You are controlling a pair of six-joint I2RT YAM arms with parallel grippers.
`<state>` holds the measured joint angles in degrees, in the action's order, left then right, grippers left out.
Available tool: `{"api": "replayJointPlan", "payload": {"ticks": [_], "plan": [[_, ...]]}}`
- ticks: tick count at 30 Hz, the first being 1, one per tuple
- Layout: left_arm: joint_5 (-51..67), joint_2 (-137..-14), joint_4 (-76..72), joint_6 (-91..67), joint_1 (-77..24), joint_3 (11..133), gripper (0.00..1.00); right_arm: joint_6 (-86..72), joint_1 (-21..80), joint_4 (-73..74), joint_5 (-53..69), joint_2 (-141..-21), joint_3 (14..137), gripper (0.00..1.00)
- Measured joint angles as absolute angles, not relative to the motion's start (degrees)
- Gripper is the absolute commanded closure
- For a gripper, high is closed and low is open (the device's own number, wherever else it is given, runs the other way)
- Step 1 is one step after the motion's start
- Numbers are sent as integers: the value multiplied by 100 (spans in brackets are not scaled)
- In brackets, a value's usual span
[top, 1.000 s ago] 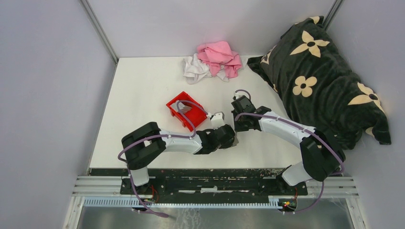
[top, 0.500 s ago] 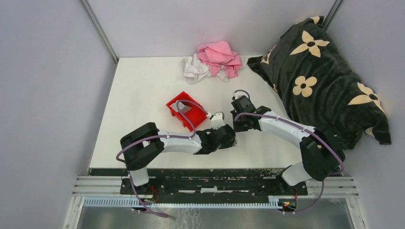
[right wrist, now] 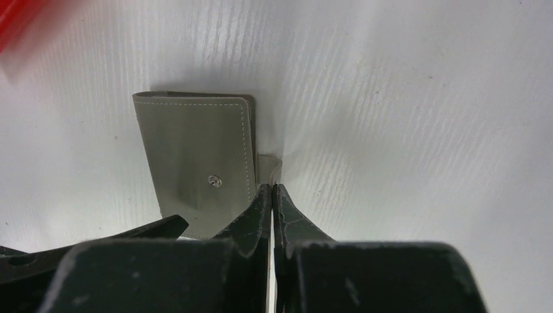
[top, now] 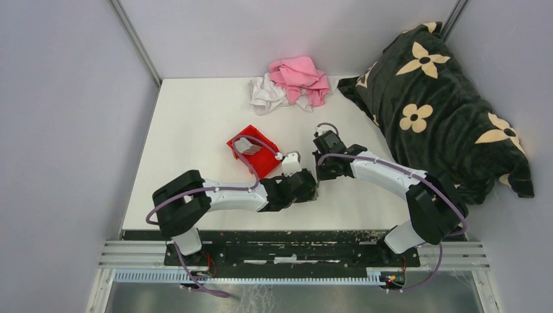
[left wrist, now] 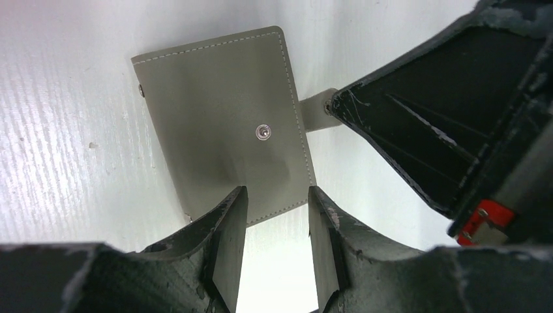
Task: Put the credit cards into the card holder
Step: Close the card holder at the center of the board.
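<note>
pinching the side tab of the card holder (right wrist: 195,156) with the right claw (right wrist: 272,189), tips pressed tight. hovering the left claw (left wrist: 277,195) half spread over its near edge, wider than a second ago. lying closed on the white table (top: 189,117), near the red bin (top: 266,162).

Card holder (left wrist: 218,117): 1 flat rectangular wallet, dull grey, with pale stitching along its edges and rounded corners. It is folded shut and lies flat on the white table (top: 195,130), skewed in the left wrist view. 1 round metal snap stud (left wrist: 263,132) sits on the top face. 1 short strap tab (left wrist: 313,112) sticks out from a long edge, its end curling slightly up off the table.

Credit cards (top: 246,145): thin light grey/silver pieces inside the red bin (top: 264,164), apart from the card holder. Count can't be told.
</note>
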<state>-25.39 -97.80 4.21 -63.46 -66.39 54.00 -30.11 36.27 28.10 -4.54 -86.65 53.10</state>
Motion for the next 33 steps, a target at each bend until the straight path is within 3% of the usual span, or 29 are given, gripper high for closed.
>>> {"api": "replayJointPlan", "payload": {"ticks": [12,33], "plan": [[-3004,-9039,462,-6348,-6639,4858,54,-2985,3675,2799,-451,-8785,5531,99],[-3317,-9577,764,-6346,-6639,4790,53,-2814,4040,2869,-545,-9146,5795,99]]}}
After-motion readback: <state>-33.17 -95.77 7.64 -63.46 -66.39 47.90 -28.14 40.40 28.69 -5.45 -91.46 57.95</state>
